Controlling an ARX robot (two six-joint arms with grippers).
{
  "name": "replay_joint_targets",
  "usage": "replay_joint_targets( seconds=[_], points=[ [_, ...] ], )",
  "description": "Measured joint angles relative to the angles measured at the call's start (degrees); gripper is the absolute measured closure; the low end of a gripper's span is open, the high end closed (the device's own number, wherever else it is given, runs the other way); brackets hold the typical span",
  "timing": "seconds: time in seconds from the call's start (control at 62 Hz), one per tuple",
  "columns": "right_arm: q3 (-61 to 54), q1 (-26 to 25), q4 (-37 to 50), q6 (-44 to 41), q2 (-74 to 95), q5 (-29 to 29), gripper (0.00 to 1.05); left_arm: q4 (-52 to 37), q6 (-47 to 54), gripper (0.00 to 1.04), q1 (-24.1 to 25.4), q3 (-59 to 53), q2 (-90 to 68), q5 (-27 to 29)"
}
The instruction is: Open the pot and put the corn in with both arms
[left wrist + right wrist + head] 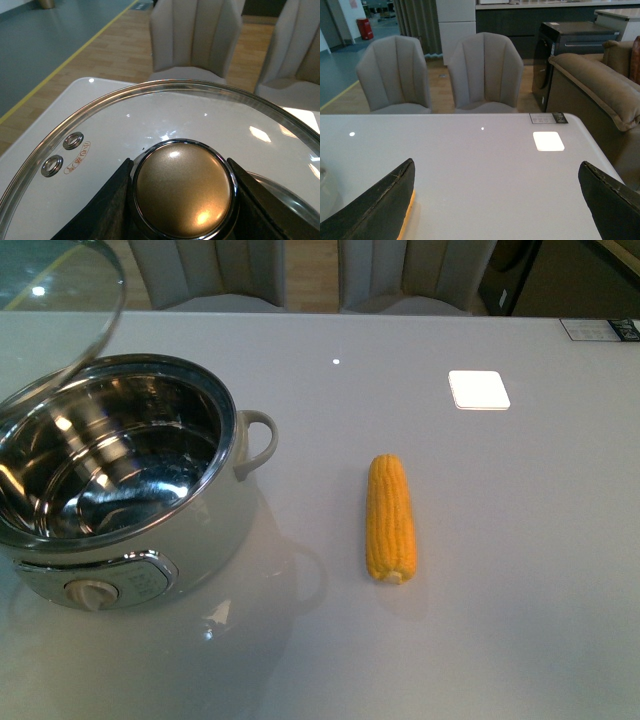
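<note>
on the grey table [520,540], the open electric pot [130,530] stands left, its glass lid [60,295] held tilted over the far rim, left gripper [182,200] clenched on the bronze knob [182,187]. the corn cob [390,520] lies apart at the pot's right, the right gripper [497,210] spread wide high above the table.

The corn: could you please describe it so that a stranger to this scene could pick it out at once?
On the pale grey table, find the big open steel-lined pot at the left. To its right, apart from it, lies the corn, the only yellow thing there, ribbed with kernels, unlike the flat white square beyond it.
</note>
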State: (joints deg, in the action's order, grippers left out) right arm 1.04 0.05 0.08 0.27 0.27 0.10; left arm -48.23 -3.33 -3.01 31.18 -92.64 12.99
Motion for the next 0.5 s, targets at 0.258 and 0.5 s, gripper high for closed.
replay_joint_targets(
  seconds=[0.258,0.5],
  points=[
    [0.0,0.0,0.0,0.0,0.0,0.0,0.09,-3.4,2.4,0.59,13.3,-5.5,1.4,-4.5],
    [0.0,0.0,0.0,0.0,0.0,0.0,0.09,-10.1,5.4,0.59,25.5,-6.4,-4.3,-7.8]
  ],
)
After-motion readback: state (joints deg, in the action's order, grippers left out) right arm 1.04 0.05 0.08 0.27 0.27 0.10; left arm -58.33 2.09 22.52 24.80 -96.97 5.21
